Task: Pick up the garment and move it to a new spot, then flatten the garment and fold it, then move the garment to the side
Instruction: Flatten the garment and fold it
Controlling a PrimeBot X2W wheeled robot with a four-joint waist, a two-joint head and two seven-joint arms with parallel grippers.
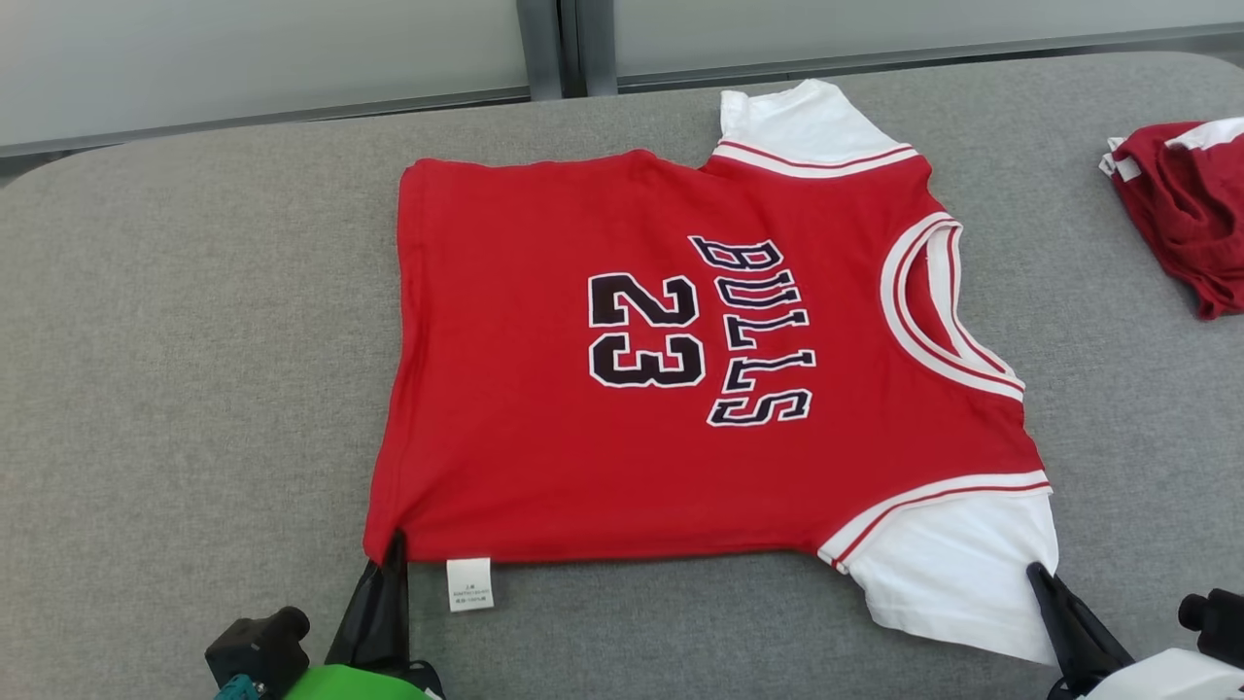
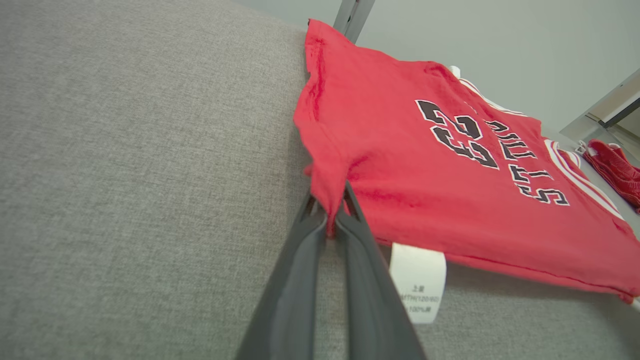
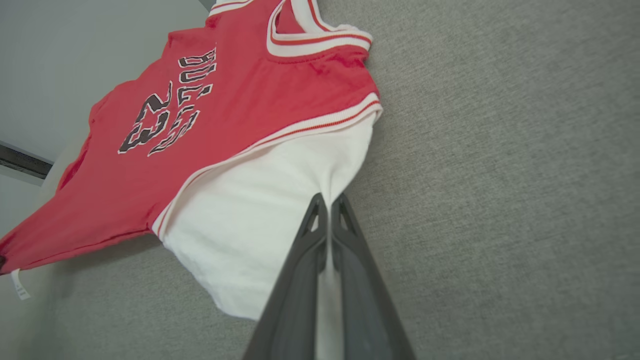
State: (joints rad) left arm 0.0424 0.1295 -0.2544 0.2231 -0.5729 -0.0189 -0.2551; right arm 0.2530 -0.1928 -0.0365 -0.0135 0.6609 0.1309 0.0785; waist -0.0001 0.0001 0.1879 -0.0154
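Observation:
A red jersey-style garment [image 1: 544,428] with white sleeves, "BULLS" and "23" on it lies spread on the grey table [image 1: 194,340], neck toward the right. My left gripper [image 1: 396,546] is shut on its near left hem corner; in the left wrist view the red cloth [image 2: 450,165] is pinched between the left gripper's [image 2: 330,210] fingertips. My right gripper [image 1: 1038,576] is shut on the edge of the near white sleeve [image 1: 957,574]; the right wrist view shows the white sleeve [image 3: 260,210] running into the right gripper's [image 3: 329,202] closed fingers.
Another dark red garment [image 1: 1181,209] lies crumpled at the table's far right edge. A white care label [image 1: 469,583] sticks out from the hem near my left gripper. Bare grey table surrounds the jersey on the left and front.

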